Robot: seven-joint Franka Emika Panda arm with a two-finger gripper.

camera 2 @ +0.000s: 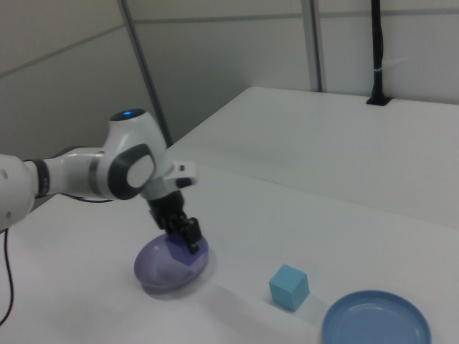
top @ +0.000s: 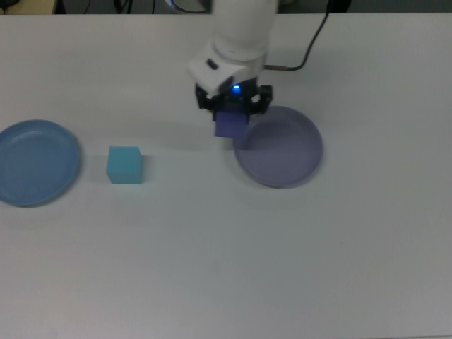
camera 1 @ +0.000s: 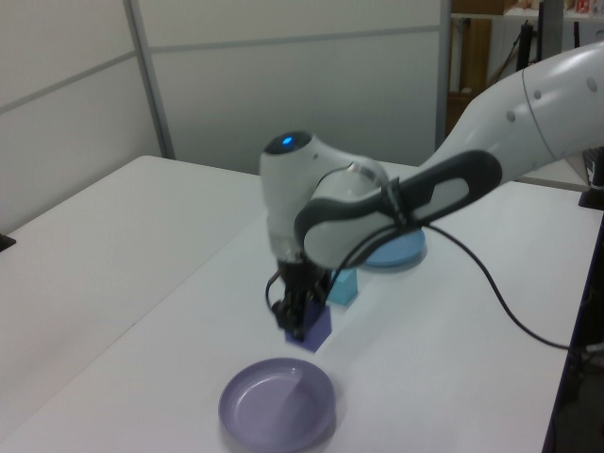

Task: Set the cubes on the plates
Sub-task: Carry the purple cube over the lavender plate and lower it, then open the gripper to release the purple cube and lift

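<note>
My gripper (top: 232, 113) (camera 1: 300, 316) (camera 2: 185, 238) is shut on the purple-blue cube (top: 230, 125) (camera 1: 315, 327) (camera 2: 181, 251) and holds it in the air. In the top view the cube hangs over the left rim of the lavender plate (top: 286, 152) (camera 1: 269, 411) (camera 2: 154, 276). The turquoise cube (top: 124, 164) (camera 1: 344, 286) (camera 2: 290, 287) rests on the table between the two plates. The sky blue plate (top: 32, 162) (camera 1: 396, 250) (camera 2: 376, 321) lies at the top view's far left with nothing on it.
The white arm (top: 240, 35) reaches in from the top view's upper edge, trailing a black cable (top: 311, 42). The white table (top: 226, 268) runs wide in front of the plates. Grey wall panels (camera 1: 283, 85) stand behind the table.
</note>
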